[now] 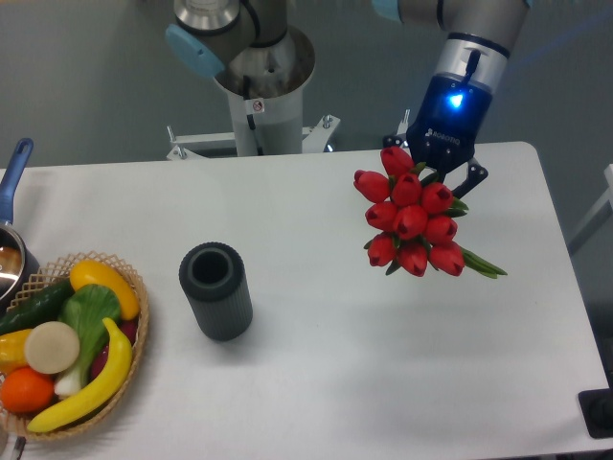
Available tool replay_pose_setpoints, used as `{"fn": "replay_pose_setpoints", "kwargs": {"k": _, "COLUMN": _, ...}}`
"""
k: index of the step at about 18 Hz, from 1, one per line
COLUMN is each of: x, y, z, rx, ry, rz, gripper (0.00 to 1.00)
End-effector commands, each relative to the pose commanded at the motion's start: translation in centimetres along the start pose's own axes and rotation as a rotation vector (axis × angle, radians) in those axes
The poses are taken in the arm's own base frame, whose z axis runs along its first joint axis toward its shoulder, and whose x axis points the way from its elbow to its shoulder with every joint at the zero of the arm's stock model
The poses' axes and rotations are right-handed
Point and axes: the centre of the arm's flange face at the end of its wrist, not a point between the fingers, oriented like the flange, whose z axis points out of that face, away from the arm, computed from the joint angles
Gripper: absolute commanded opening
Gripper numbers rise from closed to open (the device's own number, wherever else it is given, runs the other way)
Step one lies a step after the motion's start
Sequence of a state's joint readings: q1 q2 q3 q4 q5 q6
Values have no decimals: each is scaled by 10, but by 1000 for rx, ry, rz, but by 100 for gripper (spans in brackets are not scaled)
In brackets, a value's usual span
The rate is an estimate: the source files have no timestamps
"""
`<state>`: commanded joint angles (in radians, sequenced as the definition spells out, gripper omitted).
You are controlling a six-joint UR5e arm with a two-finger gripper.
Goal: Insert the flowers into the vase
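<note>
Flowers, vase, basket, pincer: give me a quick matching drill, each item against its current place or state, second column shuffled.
Column 1:
1. flowers
2. vase
3. basket
4. pincer

Column 2:
A. at the table's left edge, filled with fruit
B. upright near the middle, mouth empty
C. closed on the stems
D. held above the table's right part

Pairs: 1-D, 2-B, 3-A, 4-C
</note>
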<state>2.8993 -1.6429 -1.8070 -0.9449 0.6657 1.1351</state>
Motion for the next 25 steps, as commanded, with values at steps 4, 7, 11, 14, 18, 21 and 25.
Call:
{"fn": "replay_pose_setpoints", "kwargs": {"k": 4, "x": 22, "y": -23, "z": 18, "rx": 65, "ry": 72, "rz": 34, "gripper": 23}}
{"fn": "replay_pose_setpoints", "kwargs": {"k": 7, "x": 33, "y": -35, "z": 22, "rx": 181, "ry": 143, "rz": 39, "gripper": 23}}
{"fn": "replay_pose_setpoints", "kwargs": {"k": 11, "x": 52, "y": -53, "z": 29, "rx": 287, "ry": 226, "rz": 53, "gripper": 23}}
{"fn": "replay_pose_setpoints", "kwargs": {"k": 14, "x": 69, "y": -66, "z": 38, "rx": 341, "ry": 286, "rz": 67, "gripper": 23}}
{"fn": "replay_pose_setpoints", "kwargs": {"k": 18, "x": 95, "y": -72, "z": 65, "rx": 366, "ry": 353, "rz": 105, "gripper": 23}}
{"fn": "replay_pose_setpoints", "kwargs": {"k": 21, "x": 102, "y": -73, "z": 73, "rx": 421, "ry": 393, "rz": 122, "gripper": 22}}
{"fn": "replay_pose_setpoints", "kwargs": {"k": 25, "x": 129, "y": -66, "z": 95, "rx": 449, "ry": 453, "rz": 168, "gripper": 22}}
